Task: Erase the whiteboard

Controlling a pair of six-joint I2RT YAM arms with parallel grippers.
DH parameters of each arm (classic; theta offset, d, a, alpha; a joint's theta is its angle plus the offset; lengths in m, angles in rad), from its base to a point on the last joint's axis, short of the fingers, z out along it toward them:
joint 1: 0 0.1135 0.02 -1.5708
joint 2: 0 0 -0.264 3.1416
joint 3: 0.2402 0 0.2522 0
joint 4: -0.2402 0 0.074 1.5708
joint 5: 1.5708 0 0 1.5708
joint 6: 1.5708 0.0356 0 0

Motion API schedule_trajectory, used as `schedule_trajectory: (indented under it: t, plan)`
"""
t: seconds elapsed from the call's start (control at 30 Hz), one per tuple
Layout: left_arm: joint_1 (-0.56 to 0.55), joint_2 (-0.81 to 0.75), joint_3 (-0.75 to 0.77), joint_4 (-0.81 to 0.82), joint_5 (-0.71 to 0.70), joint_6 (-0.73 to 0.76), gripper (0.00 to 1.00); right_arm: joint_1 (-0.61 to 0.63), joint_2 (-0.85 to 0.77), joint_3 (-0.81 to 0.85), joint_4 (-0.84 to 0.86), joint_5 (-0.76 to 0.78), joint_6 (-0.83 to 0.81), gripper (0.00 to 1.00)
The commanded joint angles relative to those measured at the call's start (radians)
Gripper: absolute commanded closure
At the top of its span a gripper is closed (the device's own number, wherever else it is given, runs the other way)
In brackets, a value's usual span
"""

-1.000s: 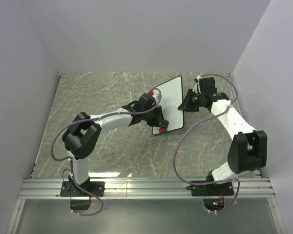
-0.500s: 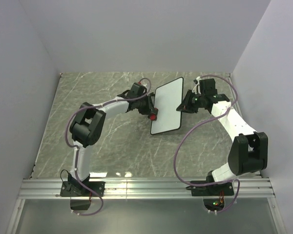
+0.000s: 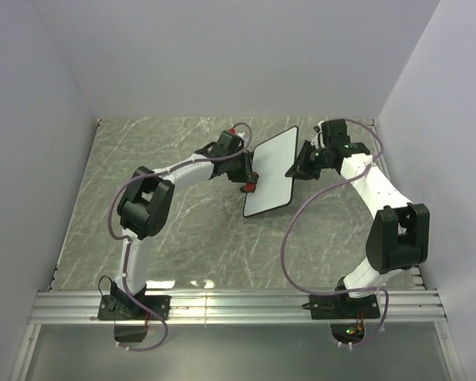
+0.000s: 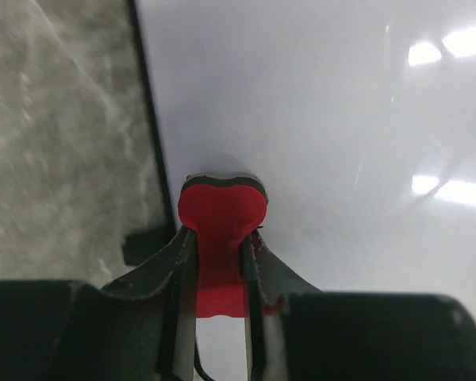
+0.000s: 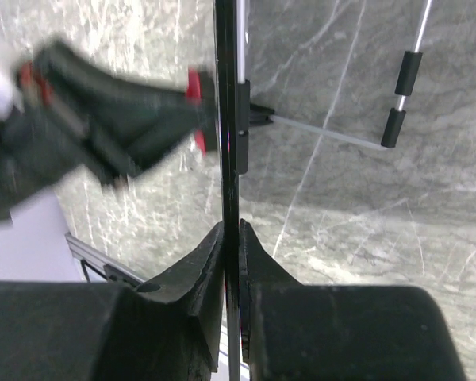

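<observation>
Whiteboard, held between two hands over the far right part of the surface.

The whiteboard point(image 3: 271, 171), white with a thin black rim and rounded corners, is seen at a slant above the grey marbled surface point(image 3: 159, 159). Whether its lower end rests there cannot be told. In the left wrist view its face is shown plain white with bright reflections. Its right edge is clamped between the narrow-set fingers of the right hand point(image 5: 231, 236), in whose view the board is seen edge-on. A small red block point(image 4: 222, 208) is gripped tightly by the left hand point(image 4: 219, 242) and is pressed against the board's face, just inside the left rim.
</observation>
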Motion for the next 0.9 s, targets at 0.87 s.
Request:
schedule_trajectory:
  t: [0.87]
  plan:
    - [-0.116, -0.513, -0.001, -0.199, -0.237, -0.117, 1.0, 0.052, 0.139, -0.006, 0.005, 0.026, 0.005, 1.0]
